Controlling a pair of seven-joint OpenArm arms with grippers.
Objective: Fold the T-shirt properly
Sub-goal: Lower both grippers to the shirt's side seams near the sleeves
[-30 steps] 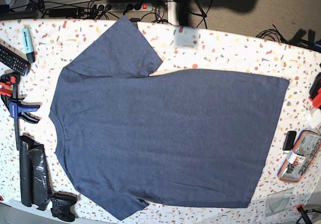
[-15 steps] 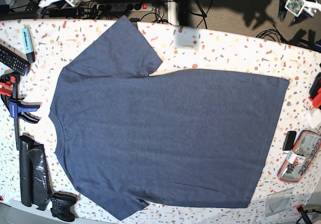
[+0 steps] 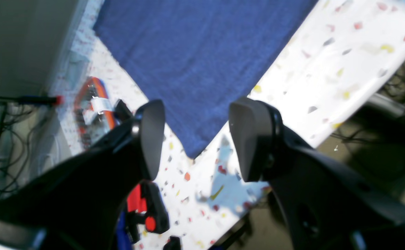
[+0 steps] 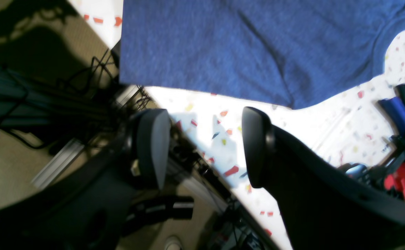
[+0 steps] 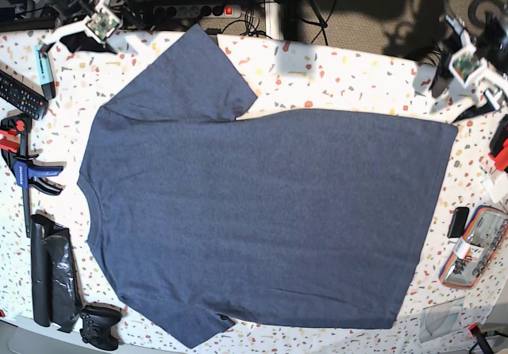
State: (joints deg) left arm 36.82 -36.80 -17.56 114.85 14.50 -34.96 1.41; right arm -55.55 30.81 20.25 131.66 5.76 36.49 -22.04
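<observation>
Lying flat and spread out across the speckled table (image 5: 349,72): the T-shirt (image 5: 262,219), plain navy side up, collar end toward the base view's left, hem toward its right, one sleeve reaching the table's far edge, the other the near edge.

Hovering over the far right corner of the table in the base view: the left pincer (image 3: 195,139), jaws spread wide, holding nothing, with a hem corner of the T-shirt (image 3: 202,66) showing between them below, apart from the pads.

Hovering over the far left edge in the base view: the right pincer (image 4: 205,146), jaws likewise spread and holding nothing, positioned above bare table just beside the sleeve of the T-shirt (image 4: 258,48), not touching the cloth.

Sitting along the left margin of the table: a remote control (image 5: 20,92), a blue and red clamp (image 5: 28,167), a black roll (image 5: 51,271) and a game controller (image 5: 99,326).

Resting near the right margin: an orange-edged case (image 5: 475,247).
</observation>
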